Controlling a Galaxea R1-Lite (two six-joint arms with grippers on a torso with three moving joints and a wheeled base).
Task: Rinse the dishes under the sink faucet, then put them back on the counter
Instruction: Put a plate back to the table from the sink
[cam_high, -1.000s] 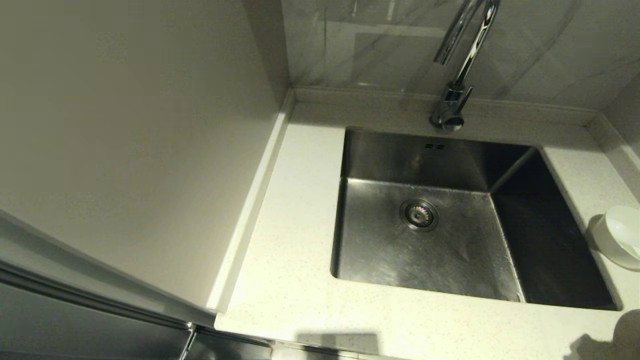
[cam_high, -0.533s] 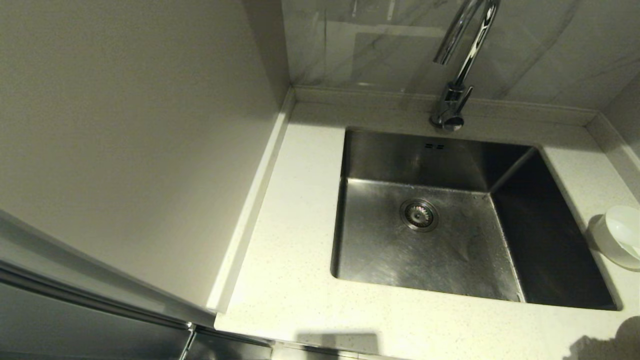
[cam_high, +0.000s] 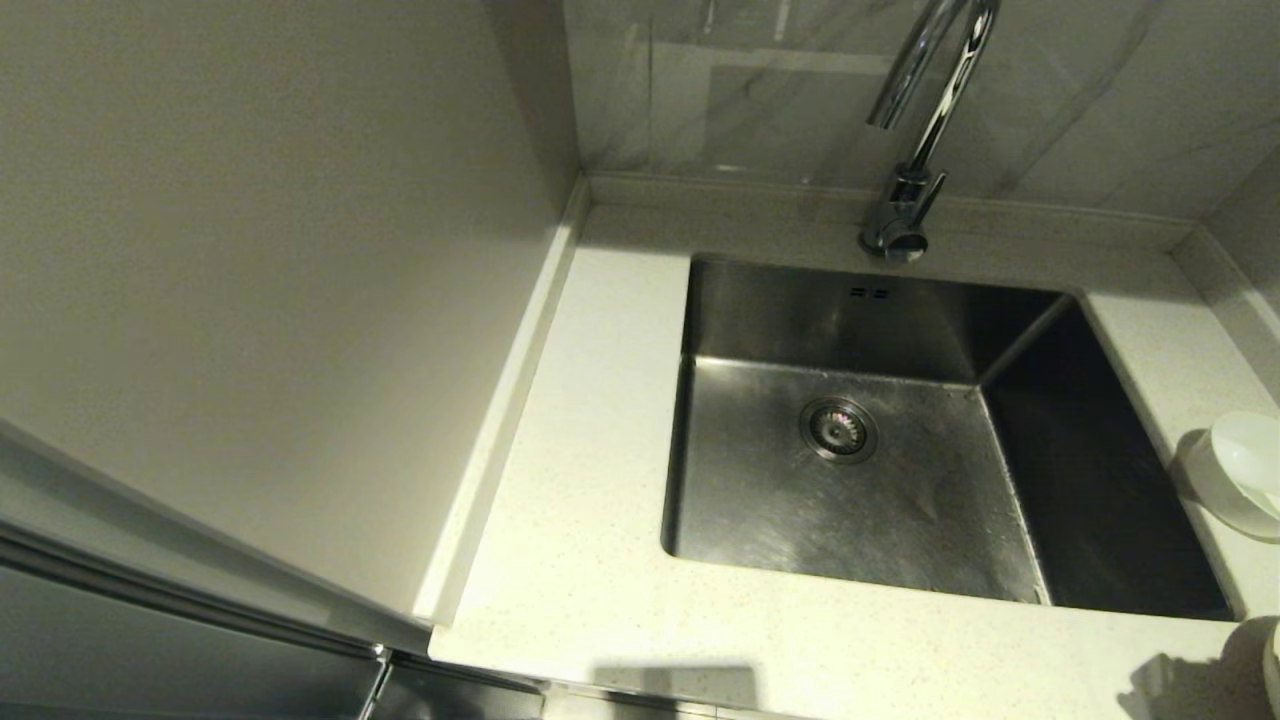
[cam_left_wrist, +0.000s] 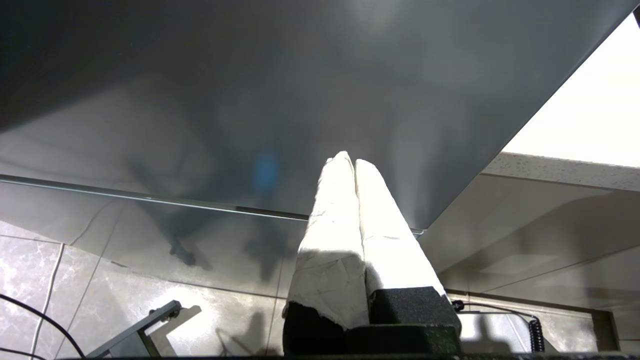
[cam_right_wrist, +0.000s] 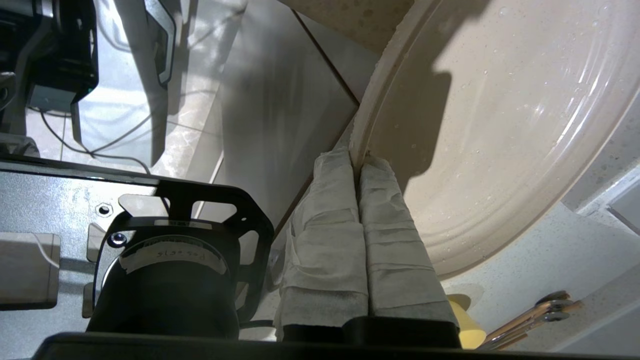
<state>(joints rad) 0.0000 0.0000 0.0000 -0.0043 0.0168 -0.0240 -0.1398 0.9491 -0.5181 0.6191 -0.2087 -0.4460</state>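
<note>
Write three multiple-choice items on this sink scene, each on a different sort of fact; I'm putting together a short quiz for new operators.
1. Where does the bowl stand relative to the sink?
A. Inside it
B. On the counter to its right
C. Behind it, against the wall

2. How many overflow slots are in the sink's back wall?
A. One
B. Four
C. Two

3. What state is the right hand in?
A. Shut on the rim of the plate
B. Open over the drain
C. Shut on a spoon

Answers:
1 B: the head view shows the bowl on the worktop at the sink's right side.
2 C: two small slots sit side by side.
3 A: the right wrist view shows the rim pinched between its closed fingers.
</note>
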